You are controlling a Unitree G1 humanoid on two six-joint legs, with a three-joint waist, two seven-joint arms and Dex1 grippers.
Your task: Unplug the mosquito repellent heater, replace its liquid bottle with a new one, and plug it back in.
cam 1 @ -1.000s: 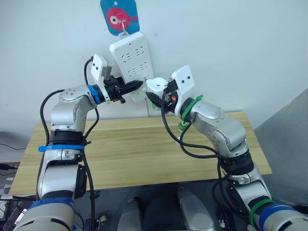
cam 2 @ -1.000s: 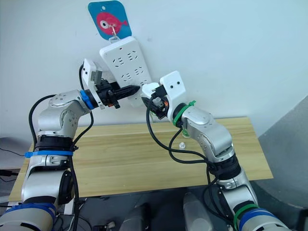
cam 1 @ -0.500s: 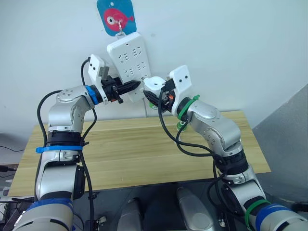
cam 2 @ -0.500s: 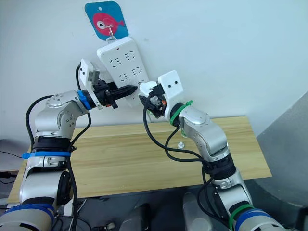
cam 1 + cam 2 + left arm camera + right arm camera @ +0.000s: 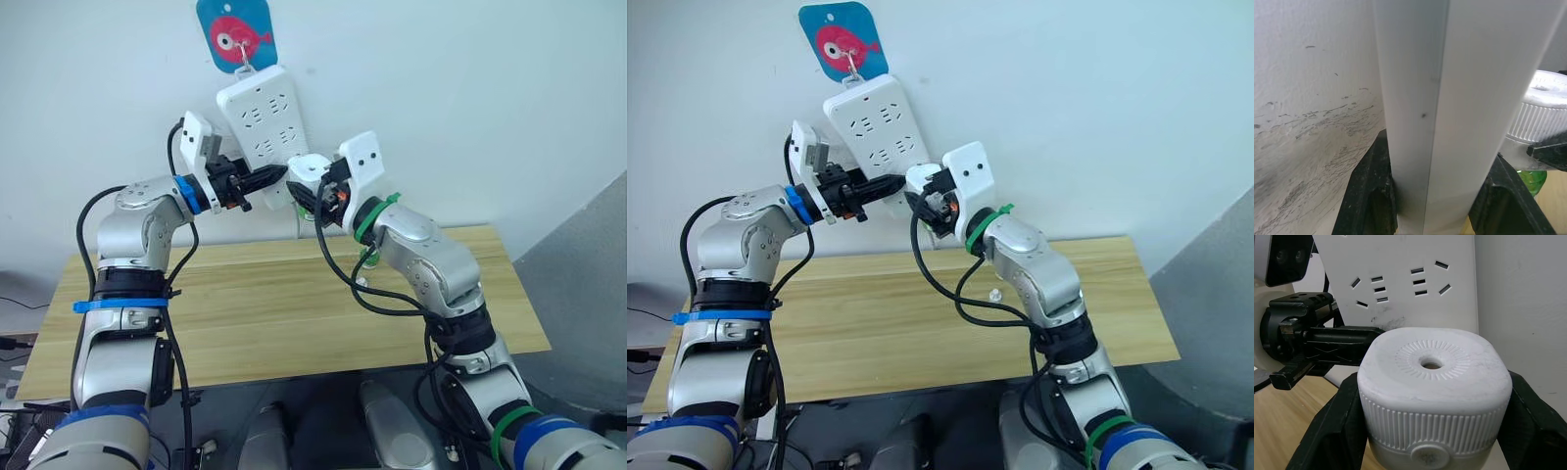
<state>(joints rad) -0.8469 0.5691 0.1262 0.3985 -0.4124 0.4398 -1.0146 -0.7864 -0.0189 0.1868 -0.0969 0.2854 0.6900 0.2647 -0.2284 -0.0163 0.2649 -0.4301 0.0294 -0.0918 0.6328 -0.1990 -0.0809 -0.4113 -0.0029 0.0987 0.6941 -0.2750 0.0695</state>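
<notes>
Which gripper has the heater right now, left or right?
The right gripper: its black fingers clamp the white heater. The left gripper grips the edge of the power strip instead.

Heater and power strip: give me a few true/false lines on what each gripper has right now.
1. The right gripper holds the mosquito repellent heater. True.
2. The left gripper clamps the lower edge of the power strip. True.
3. The heater lies on the wooden table. False: it is held up beside the strip.
4. The strip lies flat on the table. False: it hangs on the wall from a hook under a fish sign.
5. The heater's top has a round hole. True.
</notes>
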